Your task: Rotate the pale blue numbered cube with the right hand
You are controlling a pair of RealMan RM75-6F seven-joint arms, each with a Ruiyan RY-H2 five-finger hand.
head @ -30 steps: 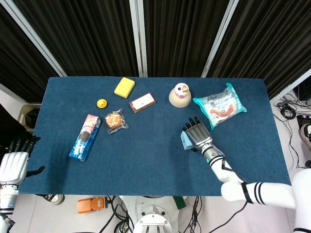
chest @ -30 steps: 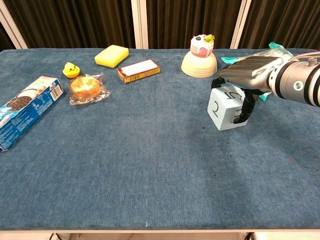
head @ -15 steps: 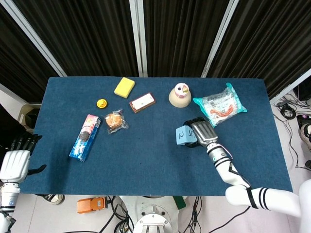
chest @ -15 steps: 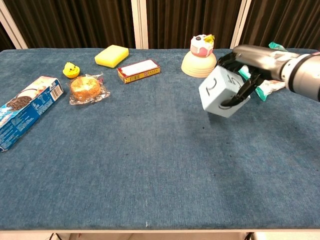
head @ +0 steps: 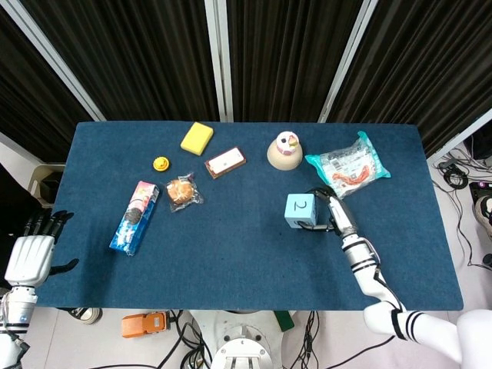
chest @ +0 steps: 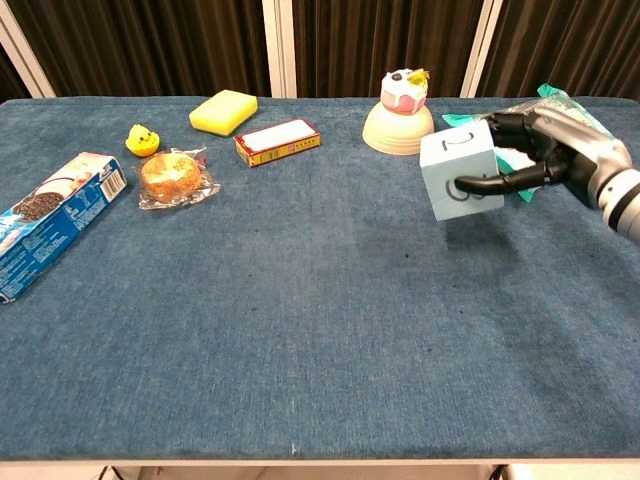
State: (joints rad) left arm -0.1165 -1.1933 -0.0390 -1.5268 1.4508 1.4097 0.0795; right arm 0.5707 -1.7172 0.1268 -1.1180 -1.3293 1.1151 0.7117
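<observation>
Slipping is the main risk: the pale blue numbered cube (chest: 461, 176) is held clear of the blue cloth-covered desk (chest: 300, 330) only by the dark fingers (chest: 497, 183) of the right robot hand (chest: 545, 155), which wrap its near face and far side while the palm sits to the right of it. If the wrist turns on and the fingers loosen, the cube could drop, tumble across the desk and land with an unintended face up. Just behind the robot hand lies the teal plastic snack packet (head: 347, 167), and beyond the cube to its left stands the beige bowl with a pink-and-white toy on top (chest: 399, 113); a wide swing of the forearm could brush either.

From the head view, the right arm reaches in from the near right corner of the desk, forearm stretched long and low, the robot hand turned sideways and clamped on the cube, whose top shows a "2".

Far off, past the desk's left edge, the left robot hand (head: 29, 254) hangs with fingers spread, holding nothing.
</observation>
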